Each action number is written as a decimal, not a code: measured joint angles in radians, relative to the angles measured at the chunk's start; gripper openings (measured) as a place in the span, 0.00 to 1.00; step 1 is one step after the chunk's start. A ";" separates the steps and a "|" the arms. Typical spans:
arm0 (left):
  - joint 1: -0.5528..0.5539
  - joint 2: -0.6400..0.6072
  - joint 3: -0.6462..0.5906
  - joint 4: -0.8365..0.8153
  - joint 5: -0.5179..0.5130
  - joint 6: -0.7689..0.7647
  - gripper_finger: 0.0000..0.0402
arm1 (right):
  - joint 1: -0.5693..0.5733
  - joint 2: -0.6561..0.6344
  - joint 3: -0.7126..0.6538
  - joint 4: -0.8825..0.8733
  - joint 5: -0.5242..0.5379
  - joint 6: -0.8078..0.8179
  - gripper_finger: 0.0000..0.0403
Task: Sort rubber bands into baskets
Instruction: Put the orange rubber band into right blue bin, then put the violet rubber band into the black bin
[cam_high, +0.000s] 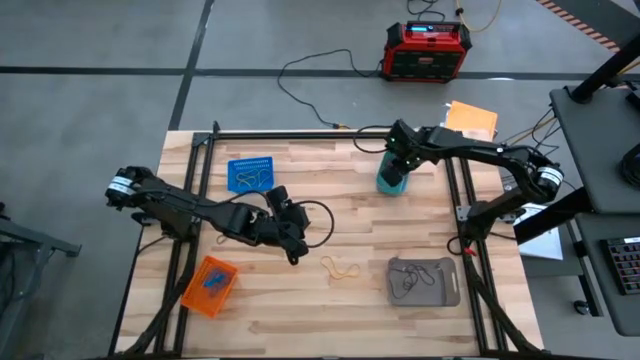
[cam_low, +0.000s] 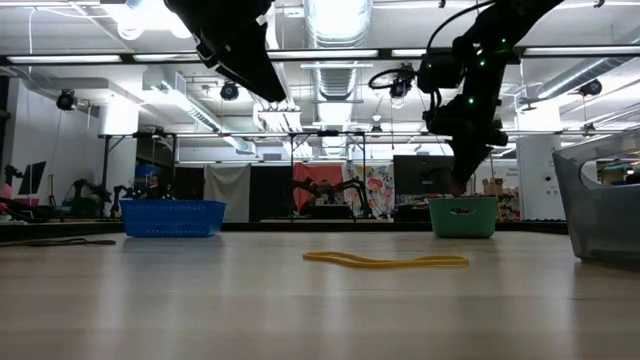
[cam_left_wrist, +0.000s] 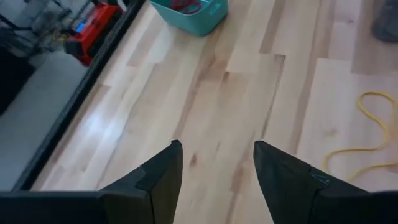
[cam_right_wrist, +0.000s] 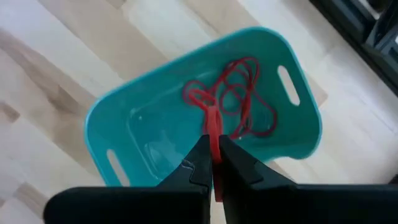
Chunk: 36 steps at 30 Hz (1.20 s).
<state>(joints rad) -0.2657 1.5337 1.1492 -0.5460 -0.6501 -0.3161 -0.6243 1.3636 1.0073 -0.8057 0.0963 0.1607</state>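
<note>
A yellow rubber band (cam_high: 341, 267) lay unsorted near centre, another one loose at the left. The right gripper (cam_right_wrist: 212, 163), pinched on a red band (cam_right_wrist: 213, 134), hung over the far teal basket (cam_right_wrist: 118, 109). The left gripper (cam_left_wrist: 217, 171), open and empty, hovered beside the yellow one. Nearly done, I'd say.

The bench (cam_high: 300, 200) is pale wood planking, standing on a grey concrete floor (cam_high: 90, 110) crossed by dark lines. A red-and-black box (cam_high: 428, 50) sits on the floor beyond it, with a black cable (cam_high: 300, 75) trailing away. Across the room, fluorescent ceiling lights (cam_low: 335, 20) and ducting hang over cluttered workstations and a white wall (cam_low: 30, 130).
</note>
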 joint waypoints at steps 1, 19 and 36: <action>0.000 0.000 0.000 0.000 0.013 -0.004 0.45 | 0.000 0.000 0.000 0.009 0.000 0.003 0.02; -0.001 0.000 0.000 -0.063 0.171 -0.068 0.45 | 0.000 0.000 0.000 0.035 0.000 0.023 0.14; 0.000 -0.001 0.000 -0.058 0.161 -0.095 0.45 | 0.000 -0.001 0.001 0.034 0.001 0.020 0.44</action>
<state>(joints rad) -0.2657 1.5326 1.1492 -0.6041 -0.4887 -0.4115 -0.6243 1.3621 1.0087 -0.7715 0.0971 0.1810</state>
